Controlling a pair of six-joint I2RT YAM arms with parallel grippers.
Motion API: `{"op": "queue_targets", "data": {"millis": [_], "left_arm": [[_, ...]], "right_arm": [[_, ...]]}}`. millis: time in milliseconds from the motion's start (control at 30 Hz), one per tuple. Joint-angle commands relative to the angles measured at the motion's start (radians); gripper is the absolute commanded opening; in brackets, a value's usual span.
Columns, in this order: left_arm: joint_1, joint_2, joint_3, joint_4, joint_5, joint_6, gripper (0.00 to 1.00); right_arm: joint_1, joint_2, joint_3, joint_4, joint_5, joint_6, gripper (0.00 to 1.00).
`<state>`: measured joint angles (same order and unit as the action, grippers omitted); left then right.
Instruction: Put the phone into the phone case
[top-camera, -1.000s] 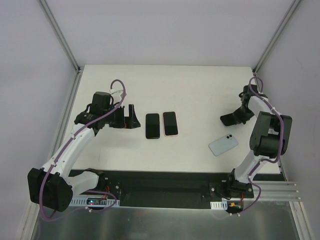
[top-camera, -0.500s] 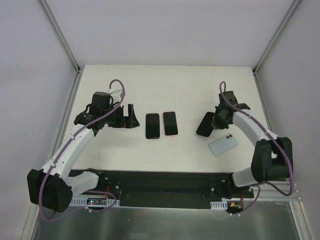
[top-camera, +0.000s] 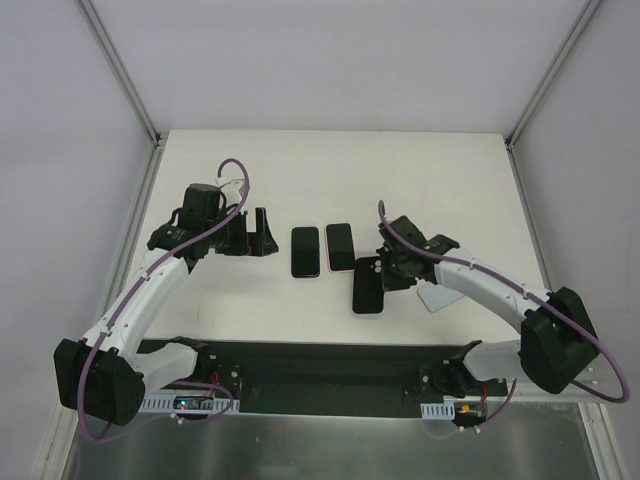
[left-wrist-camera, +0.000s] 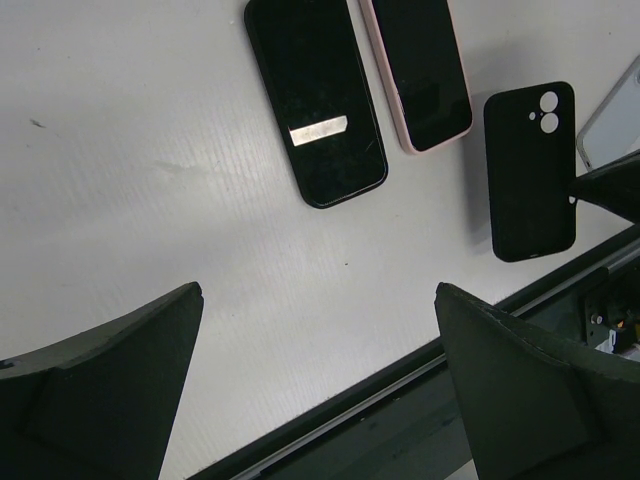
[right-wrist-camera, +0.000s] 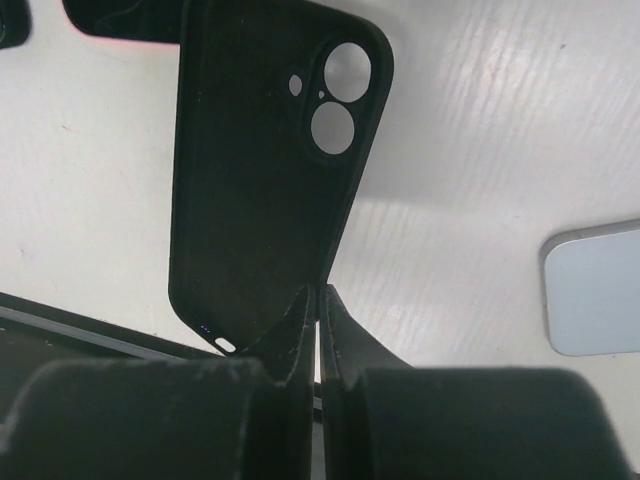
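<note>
The right gripper (right-wrist-camera: 318, 296) pinches the case (right-wrist-camera: 262, 170) by its edge; the left gripper (top-camera: 262, 233) hangs open. The black phone (top-camera: 305, 251) lies uncased nearby; the fitting is not yet begun.

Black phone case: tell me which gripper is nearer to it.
Right. The right gripper pinches the black phone case by its long edge; the left gripper hangs open well to its left, past the black phone.

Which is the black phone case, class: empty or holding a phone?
Empty: the black phone case shows white table through its camera cutouts, and the right gripper pinches only its thin edge.
</note>
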<state>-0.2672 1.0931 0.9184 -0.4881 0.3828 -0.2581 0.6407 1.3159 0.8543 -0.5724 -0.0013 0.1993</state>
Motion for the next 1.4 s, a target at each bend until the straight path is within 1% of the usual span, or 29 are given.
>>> {"op": "queue_targets", "data": {"millis": [0, 167, 267, 367, 467, 500, 533, 567, 633, 667, 700, 733, 767, 800, 933, 967, 1033, 1067, 1233, 1367], "left_arm": [[0.002, -0.025, -0.003, 0.003, -0.013, 0.000, 0.99], [0.002, -0.019, -0.001, 0.003, -0.001, 0.000, 0.99], [0.002, -0.016, 0.000, 0.003, 0.004, -0.001, 0.99], [0.002, -0.019, 0.000, 0.005, -0.002, -0.001, 0.99], [0.003, -0.024, -0.001, 0.003, -0.009, -0.001, 0.99], [0.002, -0.024, -0.001, 0.003, -0.009, -0.003, 0.99], [0.002, -0.025, -0.001, 0.003, -0.007, -0.003, 0.99], [0.002, -0.024, -0.001, 0.003, -0.007, -0.003, 0.99], [0.002, -0.022, 0.000, 0.002, -0.007, -0.001, 0.99], [0.002, -0.024, -0.001, 0.003, -0.007, -0.003, 0.99], [0.002, -0.024, -0.001, 0.003, -0.004, -0.003, 0.99], [0.002, -0.024, -0.001, 0.003, -0.005, -0.003, 0.99], [0.002, -0.022, -0.001, 0.003, -0.004, -0.004, 0.99], [0.002, -0.022, 0.000, 0.003, -0.002, -0.004, 0.99], [0.002, -0.022, 0.000, 0.003, 0.002, -0.004, 0.99], [0.003, -0.025, -0.001, 0.003, 0.002, -0.004, 0.99], [0.002, -0.027, 0.000, 0.005, 0.002, -0.004, 0.99], [0.002, -0.032, -0.001, 0.003, 0.002, -0.006, 0.99], [0.002, -0.025, 0.000, 0.003, 0.007, -0.006, 0.99], [0.002, -0.038, 0.000, 0.003, 0.002, -0.006, 0.99]], "right_arm": [[0.059, 0.057, -0.009, 0.017, 0.049, 0.061, 0.01], [0.089, 0.091, -0.021, 0.008, 0.086, 0.069, 0.02], [0.094, 0.091, -0.027, 0.005, 0.084, 0.075, 0.04], [0.097, 0.085, -0.014, -0.029, 0.104, 0.103, 0.14], [0.097, 0.082, 0.021, -0.099, 0.159, 0.155, 0.35], [0.099, 0.080, 0.034, -0.116, 0.178, 0.173, 0.45], [0.097, 0.079, 0.051, -0.132, 0.216, 0.189, 0.48], [0.097, 0.078, 0.060, -0.159, 0.234, 0.221, 0.57], [0.097, 0.066, 0.075, -0.172, 0.280, 0.244, 0.67], [0.093, 0.062, 0.081, -0.196, 0.302, 0.262, 0.77], [0.091, 0.054, 0.087, -0.211, 0.328, 0.302, 0.81], [0.086, 0.052, 0.095, -0.230, 0.372, 0.325, 0.88], [0.073, 0.048, 0.106, -0.254, 0.391, 0.344, 1.00], [0.059, 0.042, 0.111, -0.265, 0.403, 0.382, 0.96], [-0.024, 0.028, 0.118, -0.311, 0.460, 0.466, 0.96], [-0.067, 0.026, 0.120, -0.335, 0.469, 0.489, 0.96], [-0.114, 0.017, 0.118, -0.359, 0.494, 0.553, 0.96], [-0.165, 0.016, 0.117, -0.382, 0.500, 0.575, 0.96], [-0.286, 0.002, 0.094, -0.385, 0.506, 0.681, 0.96], [-0.331, 0.040, 0.086, -0.379, 0.475, 0.729, 0.96]]}}
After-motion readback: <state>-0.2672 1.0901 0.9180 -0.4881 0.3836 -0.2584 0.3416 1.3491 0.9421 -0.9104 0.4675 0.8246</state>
